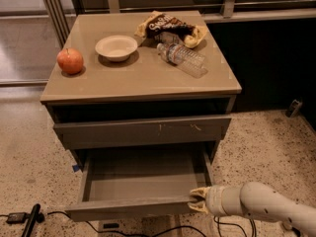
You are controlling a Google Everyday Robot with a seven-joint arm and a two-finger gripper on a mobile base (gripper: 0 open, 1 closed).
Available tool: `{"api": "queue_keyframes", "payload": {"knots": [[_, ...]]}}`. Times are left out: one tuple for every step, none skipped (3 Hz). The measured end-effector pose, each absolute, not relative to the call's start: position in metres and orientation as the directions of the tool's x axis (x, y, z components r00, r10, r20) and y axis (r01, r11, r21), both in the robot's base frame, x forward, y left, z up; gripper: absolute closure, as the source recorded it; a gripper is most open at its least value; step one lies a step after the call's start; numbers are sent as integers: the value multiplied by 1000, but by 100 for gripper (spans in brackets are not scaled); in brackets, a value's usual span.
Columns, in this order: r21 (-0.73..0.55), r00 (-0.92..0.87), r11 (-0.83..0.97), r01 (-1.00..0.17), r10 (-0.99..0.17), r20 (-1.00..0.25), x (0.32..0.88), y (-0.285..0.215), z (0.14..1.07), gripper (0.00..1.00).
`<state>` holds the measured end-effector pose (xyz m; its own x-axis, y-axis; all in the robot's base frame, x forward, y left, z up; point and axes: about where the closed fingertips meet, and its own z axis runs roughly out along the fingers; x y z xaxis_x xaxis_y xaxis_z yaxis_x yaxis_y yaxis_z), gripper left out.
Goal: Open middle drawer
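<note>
The middle drawer is pulled well out of the grey-brown cabinet, showing its bare grey box interior; its plain flat front faces the camera at the bottom. My gripper comes in from the lower right on a pale arm and sits at the right end of that front. Its two pale fingertips are spread apart, one above and one below the front's top edge. Above it is the taller drawer front with pale scratch marks, pushed in.
On the cabinet top are a red apple, a white bowl, a chip bag and a lying plastic bottle. Black cables and a dark tool lie on the speckled floor at the lower left.
</note>
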<state>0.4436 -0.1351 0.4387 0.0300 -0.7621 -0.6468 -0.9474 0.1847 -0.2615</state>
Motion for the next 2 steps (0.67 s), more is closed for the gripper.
{"api": "queue_keyframes", "payload": {"knots": [[-262, 30, 185, -947, -762, -647, 444, -135, 439, 58], [-261, 30, 185, -947, -762, -647, 444, -135, 439, 27]]}}
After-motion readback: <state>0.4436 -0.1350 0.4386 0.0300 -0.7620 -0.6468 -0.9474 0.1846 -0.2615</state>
